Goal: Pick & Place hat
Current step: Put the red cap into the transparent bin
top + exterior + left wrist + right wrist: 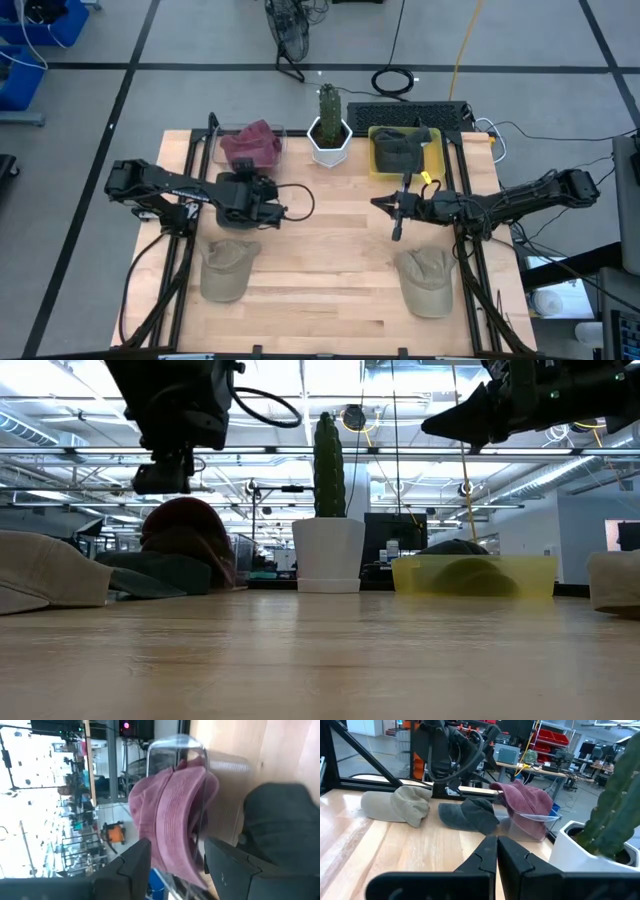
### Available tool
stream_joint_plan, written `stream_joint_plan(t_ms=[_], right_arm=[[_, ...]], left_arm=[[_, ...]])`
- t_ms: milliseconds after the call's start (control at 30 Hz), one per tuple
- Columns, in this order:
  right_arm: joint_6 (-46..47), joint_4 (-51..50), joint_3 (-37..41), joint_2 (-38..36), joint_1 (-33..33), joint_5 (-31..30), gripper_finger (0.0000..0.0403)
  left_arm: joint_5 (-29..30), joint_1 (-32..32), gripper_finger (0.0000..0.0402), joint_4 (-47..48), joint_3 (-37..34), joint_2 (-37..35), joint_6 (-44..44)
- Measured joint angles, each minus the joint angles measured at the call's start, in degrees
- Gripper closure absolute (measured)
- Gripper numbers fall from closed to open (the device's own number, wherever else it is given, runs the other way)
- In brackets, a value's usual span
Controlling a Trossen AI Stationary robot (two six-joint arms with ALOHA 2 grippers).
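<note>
Several hats are in view. A maroon hat (253, 143) (170, 815) sits in a clear bin (225, 765) at the far left. A dark grey hat (469, 815) (280, 830) lies on the table in front of that bin. My left gripper (248, 185) (175, 865) hangs open above it, raised off the table (160, 478), fingers pointing at the maroon hat. One khaki hat (226, 268) lies near left, another (425, 282) near right. My right gripper (380, 203) (497, 852) is shut, in the air at table centre-right (430, 428), pointing left.
A yellow bin (405, 152) (475, 575) at the far right holds another dark hat. A cactus in a white pot (330, 130) (328, 550) stands between the two bins. Bare wood lies in the middle and near part of the table (320, 280).
</note>
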State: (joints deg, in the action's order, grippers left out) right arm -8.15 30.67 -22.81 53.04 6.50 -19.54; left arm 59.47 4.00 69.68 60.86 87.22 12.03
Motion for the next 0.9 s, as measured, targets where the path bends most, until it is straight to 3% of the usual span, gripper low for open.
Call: stream_joint_plan(t_ms=[267, 733, 900], right_arm=[[-0.6, -0.1, 0.0, 0.0, 0.0, -0.1, 0.0399], [-1.5, -0.1, 0.0, 0.0, 0.0, -0.1, 0.0399], [-1.5, -0.1, 0.0, 0.0, 0.0, -0.1, 0.0399]], left_arm=[[-4.2, -5.2, 0.0215, -2.7, 0.0, 0.0, 0.2], [-3.2, -13.6, 0.0216, -3.9, 0.0, 0.0, -0.8], [-2.4, -14.6, 0.0252, -3.9, 0.0, 0.0, -0.9]])
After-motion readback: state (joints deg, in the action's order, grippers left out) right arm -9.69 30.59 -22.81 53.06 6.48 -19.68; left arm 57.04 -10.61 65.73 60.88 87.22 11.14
